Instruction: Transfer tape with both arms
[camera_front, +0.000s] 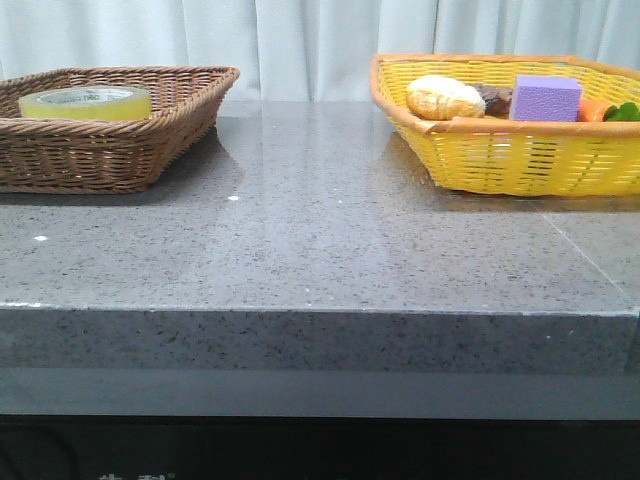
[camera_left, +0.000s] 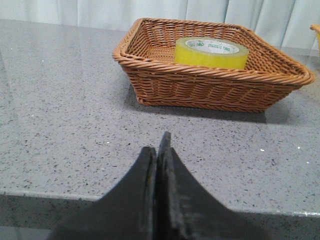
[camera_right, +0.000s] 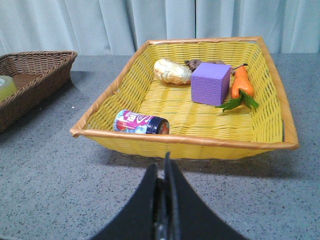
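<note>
The tape (camera_front: 85, 102), a wide yellow roll with a white core and green lettering, lies flat in the brown wicker basket (camera_front: 150, 150) at the back left of the table. The left wrist view shows the tape (camera_left: 211, 52) inside that basket (camera_left: 210, 90), well beyond my left gripper (camera_left: 157, 147), which is shut with nothing in it over the table's near edge. My right gripper (camera_right: 164, 165) is also shut and empty, just short of the yellow basket (camera_right: 185, 142). Neither gripper appears in the front view.
The yellow basket (camera_front: 500, 160) at the back right holds a purple block (camera_front: 545, 97), a pale bread-like item (camera_front: 445, 97), a carrot (camera_right: 241, 82) and a lying can (camera_right: 141, 123). Grey speckled tabletop (camera_front: 320, 220) lies between the baskets. Curtains hang behind.
</note>
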